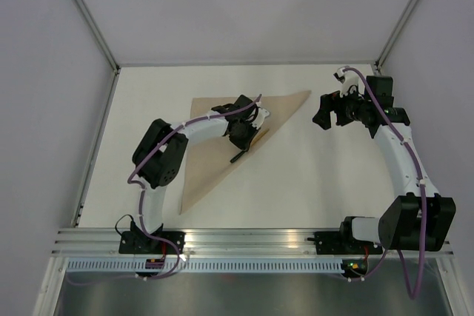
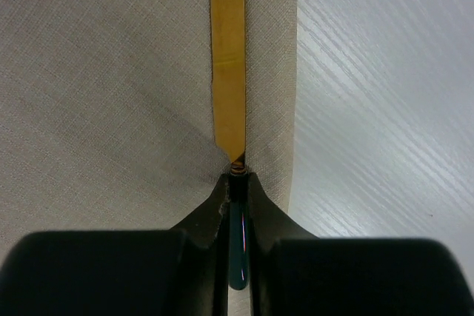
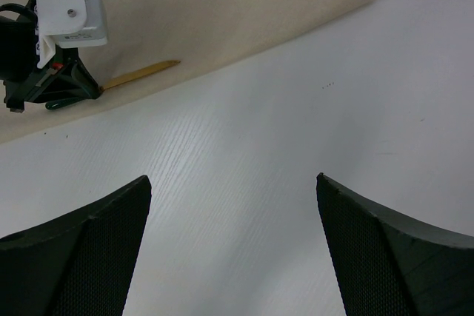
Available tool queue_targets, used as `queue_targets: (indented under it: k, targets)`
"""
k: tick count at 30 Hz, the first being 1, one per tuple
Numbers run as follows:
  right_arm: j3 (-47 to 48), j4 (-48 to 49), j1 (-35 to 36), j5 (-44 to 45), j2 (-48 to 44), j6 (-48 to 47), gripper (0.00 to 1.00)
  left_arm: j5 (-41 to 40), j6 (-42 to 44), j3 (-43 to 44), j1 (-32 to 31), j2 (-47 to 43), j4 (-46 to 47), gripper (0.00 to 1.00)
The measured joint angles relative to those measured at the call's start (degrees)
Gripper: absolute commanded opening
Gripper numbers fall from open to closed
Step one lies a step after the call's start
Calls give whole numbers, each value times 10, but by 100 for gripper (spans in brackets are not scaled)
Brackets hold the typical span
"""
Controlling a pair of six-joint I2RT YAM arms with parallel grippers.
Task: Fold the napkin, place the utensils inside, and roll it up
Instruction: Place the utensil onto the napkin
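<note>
The left arm reaches forward over the napkin (image 1: 211, 160), elbow bent and wrist tipped down. The left gripper (image 2: 237, 186) is pinched narrow on the dark green end of the utensil (image 2: 228, 49). The utensil lies just inside the napkin's long folded edge and parallel to it, with its orange end pointing away from the gripper toward the far right corner. Whether it rests on the cloth or is slightly lifted is unclear. The right arm curves over the table (image 1: 311, 175), apart from the napkin, with the right gripper (image 3: 233, 249) spread wide.
</note>
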Motion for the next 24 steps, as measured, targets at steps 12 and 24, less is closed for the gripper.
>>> queue_targets:
  k: [12,24]
  targets:
    - [-8,3,0,2,0,0,97,-19,0,20,-10,15,-11,2]
    - [-9,3,0,2,0,0,97,-31,0,20,-15,15,-11,21]
